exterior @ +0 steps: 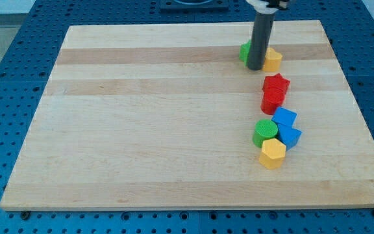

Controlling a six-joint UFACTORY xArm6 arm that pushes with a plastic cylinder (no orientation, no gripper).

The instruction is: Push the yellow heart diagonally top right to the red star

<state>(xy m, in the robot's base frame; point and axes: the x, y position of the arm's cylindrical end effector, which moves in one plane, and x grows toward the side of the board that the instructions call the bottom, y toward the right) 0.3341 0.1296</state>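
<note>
The yellow heart (273, 60) lies near the view's top right of the wooden board (141, 130). The red star (276, 83) lies just below it, a small gap apart. My tip (255, 67) rests on the board at the heart's left edge, close against it. The rod partly hides a green block (245, 51) on its left, whose shape I cannot make out.
A second red block (273, 101) touches the star's lower side. Below it a cluster holds two blue blocks (284, 118) (291, 136), a green cylinder (264, 132) and a yellow hexagon (273, 153). The board's right edge is nearby.
</note>
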